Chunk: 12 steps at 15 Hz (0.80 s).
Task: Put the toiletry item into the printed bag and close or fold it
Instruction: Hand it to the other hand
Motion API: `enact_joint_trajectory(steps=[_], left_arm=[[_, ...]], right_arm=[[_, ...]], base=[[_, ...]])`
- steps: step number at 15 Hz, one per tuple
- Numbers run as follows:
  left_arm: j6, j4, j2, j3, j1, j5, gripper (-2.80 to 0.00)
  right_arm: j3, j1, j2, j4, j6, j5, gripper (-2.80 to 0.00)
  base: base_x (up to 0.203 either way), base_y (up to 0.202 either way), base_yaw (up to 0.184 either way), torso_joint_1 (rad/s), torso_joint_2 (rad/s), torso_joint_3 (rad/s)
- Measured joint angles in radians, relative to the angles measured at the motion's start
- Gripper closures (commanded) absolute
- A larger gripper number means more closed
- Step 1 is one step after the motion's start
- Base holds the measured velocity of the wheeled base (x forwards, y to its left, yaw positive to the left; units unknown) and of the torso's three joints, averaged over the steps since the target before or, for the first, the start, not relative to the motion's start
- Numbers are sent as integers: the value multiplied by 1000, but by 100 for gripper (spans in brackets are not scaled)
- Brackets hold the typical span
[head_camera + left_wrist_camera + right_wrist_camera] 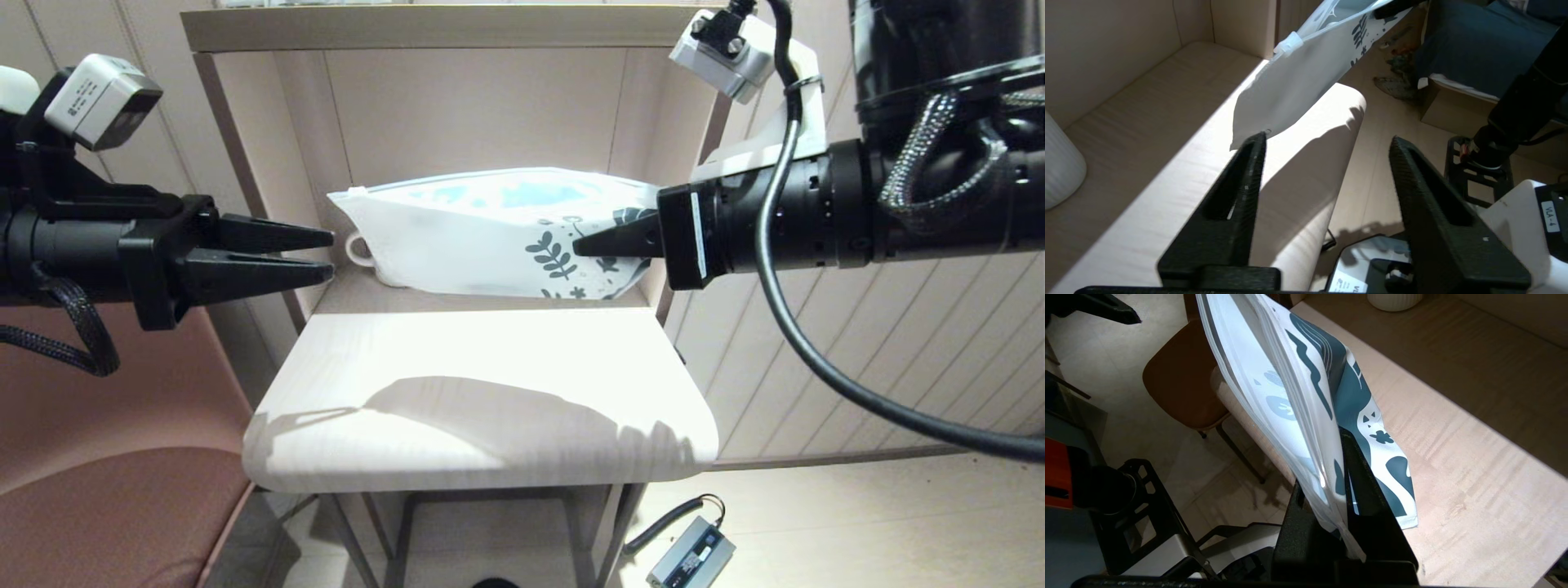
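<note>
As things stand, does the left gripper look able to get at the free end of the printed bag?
Probably yes. The left gripper stands open just beside the printed bag, which the right gripper holds up by its printed end; nothing lies between.

text: "VLA-4" | on: small white label (1550, 213) | label sits on: white robot part (1523, 228) beside the left gripper (1327, 143) | other stickers below the left gripper: too blurry to read
</note>
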Motion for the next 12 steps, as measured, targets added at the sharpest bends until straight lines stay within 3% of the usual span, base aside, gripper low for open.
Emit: enact_joint_trajectory(steps=[7, 12], left_arm=[[5, -3, 47, -14, 3, 0, 0], [2, -4, 82, -55, 3, -25, 0]], right_arm=[[-38, 0, 18, 22, 2, 63, 0], [-202, -30, 22, 245, 69, 60, 0]], base=[[0, 0, 0, 0, 0, 0], [0, 0, 0, 0, 0, 0]])
